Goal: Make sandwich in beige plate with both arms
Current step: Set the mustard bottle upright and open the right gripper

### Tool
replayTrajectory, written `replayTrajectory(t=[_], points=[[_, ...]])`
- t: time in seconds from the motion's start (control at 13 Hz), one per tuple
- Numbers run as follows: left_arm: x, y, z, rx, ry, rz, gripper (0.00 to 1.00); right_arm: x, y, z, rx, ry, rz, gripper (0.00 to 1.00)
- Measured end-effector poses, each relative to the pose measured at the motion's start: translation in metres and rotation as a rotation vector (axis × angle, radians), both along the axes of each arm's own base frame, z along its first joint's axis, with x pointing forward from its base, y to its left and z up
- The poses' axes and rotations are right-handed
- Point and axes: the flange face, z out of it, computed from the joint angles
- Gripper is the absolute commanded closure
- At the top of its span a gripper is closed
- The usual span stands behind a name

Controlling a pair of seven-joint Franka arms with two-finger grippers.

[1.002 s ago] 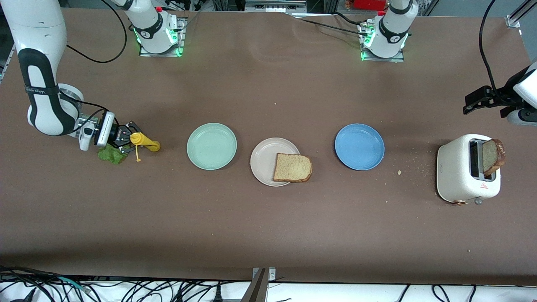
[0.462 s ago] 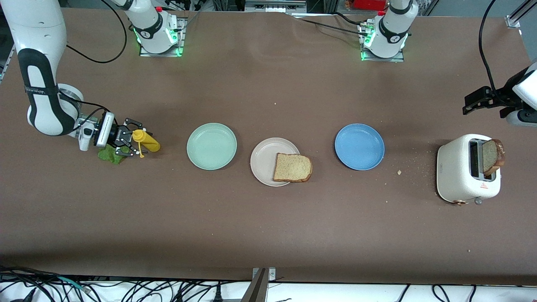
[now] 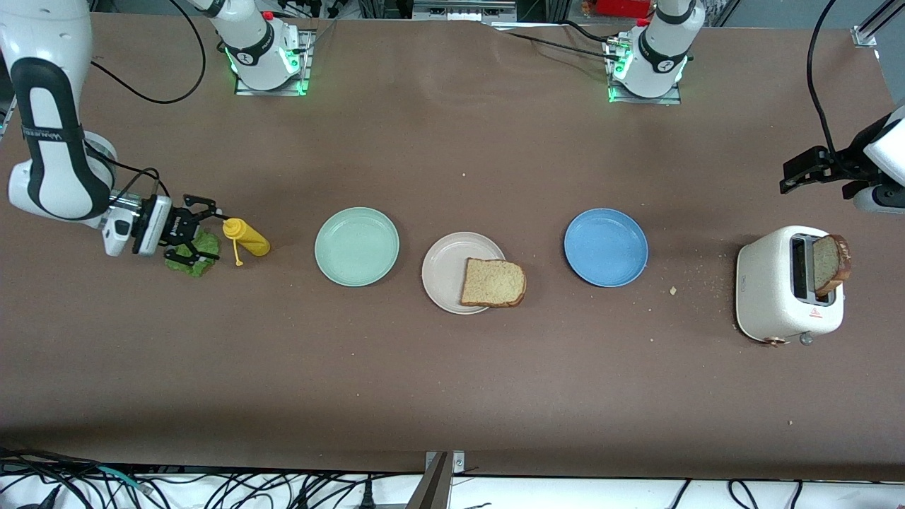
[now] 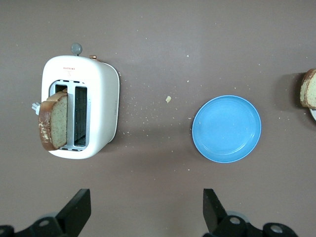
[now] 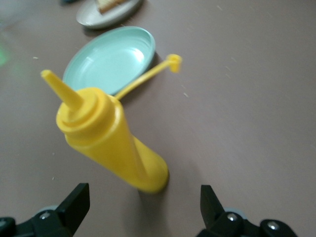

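Beige plate [image 3: 445, 272] sits mid-table between the mint-green plate [image 3: 356, 246] and blue plate [image 3: 606, 247], one bread slice [image 3: 493, 283] on its edge. The right gripper [image 3: 200, 230] spreads wide and empty over the lettuce [image 3: 192, 256], beside the yellow bottle [image 3: 246, 238]. The left gripper [image 4: 143, 210] (waiting) gapes, empty, above the table near the toaster [image 3: 788, 286].
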Motion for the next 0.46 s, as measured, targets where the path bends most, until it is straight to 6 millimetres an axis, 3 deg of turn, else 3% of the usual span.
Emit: replayTrajectory(t=[0.23, 0.46], points=[[0.0, 0.001, 0.0, 0.0, 0.001, 0.001, 0.0, 0.005, -0.014, 0.027, -0.17, 0.094, -0.097, 0.01], [0.002, 0.002, -0.006, 0.001, 0.011, 0.005, 0.0, 0.008, -0.027, 0.036, -0.36, 0.183, -0.188, 0.01]])
